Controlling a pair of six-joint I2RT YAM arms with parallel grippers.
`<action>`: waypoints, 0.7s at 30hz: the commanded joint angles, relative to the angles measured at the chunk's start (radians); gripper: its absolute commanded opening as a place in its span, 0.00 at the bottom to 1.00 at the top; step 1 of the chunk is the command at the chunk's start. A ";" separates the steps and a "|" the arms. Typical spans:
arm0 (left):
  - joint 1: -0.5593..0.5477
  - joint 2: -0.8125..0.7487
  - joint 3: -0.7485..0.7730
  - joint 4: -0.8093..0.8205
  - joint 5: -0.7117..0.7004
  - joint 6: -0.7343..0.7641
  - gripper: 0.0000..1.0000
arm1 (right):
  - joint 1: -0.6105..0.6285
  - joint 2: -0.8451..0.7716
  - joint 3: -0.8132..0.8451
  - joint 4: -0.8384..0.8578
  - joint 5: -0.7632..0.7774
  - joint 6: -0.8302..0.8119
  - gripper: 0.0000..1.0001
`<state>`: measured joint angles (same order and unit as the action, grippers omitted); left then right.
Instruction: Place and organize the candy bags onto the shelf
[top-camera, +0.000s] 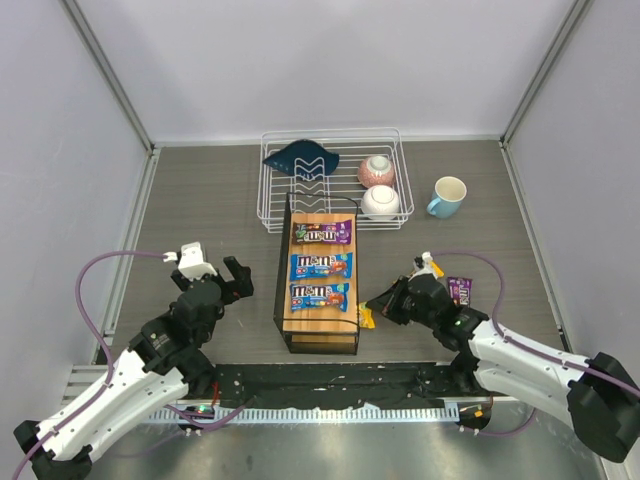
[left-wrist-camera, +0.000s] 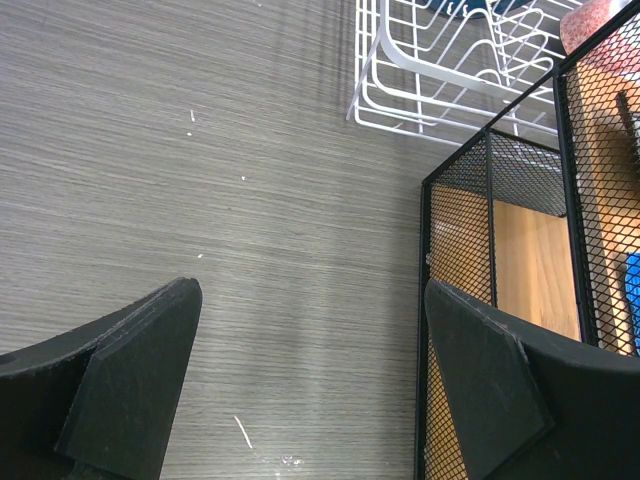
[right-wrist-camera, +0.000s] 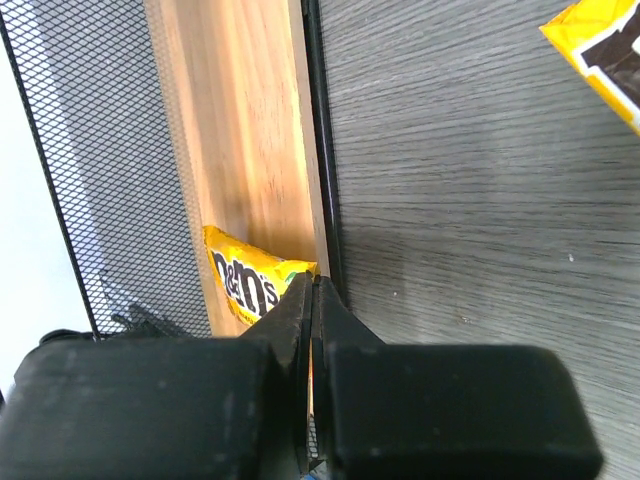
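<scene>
Right tool (right-wrist-camera: 312, 288) pinches yellow candy bag (right-wrist-camera: 243, 281), apparently inside the shelf (right-wrist-camera: 235, 120)

Three candy bags (top-camera: 321, 265) on shelf (top-camera: 320, 323); dish rack (top-camera: 336, 204) behind.

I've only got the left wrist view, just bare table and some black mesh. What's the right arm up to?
Observer: The right gripper is shut on a yellow candy bag at the shelf's right side, its end on a wooden plank.
Operator: How many on top?
Observer: Three: a purple bag farthest, then a blue bag and a second blue bag.
Operator: Any on the table?
Observer: A second purple bag and another yellow bag lie right of the shelf.
</scene>
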<state>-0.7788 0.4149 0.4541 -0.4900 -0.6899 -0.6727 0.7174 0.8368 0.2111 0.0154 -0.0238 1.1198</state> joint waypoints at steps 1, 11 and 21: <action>-0.005 -0.004 0.009 0.031 -0.016 0.005 1.00 | 0.036 -0.002 -0.001 0.066 0.104 0.054 0.01; -0.005 -0.001 0.009 0.033 -0.013 0.005 1.00 | 0.096 0.067 -0.004 0.139 0.128 0.089 0.01; -0.005 -0.013 0.008 0.028 -0.014 0.004 1.00 | 0.160 0.119 -0.006 0.202 0.162 0.123 0.01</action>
<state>-0.7788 0.4095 0.4541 -0.4900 -0.6899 -0.6727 0.8570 0.9432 0.2012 0.1436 0.0933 1.2182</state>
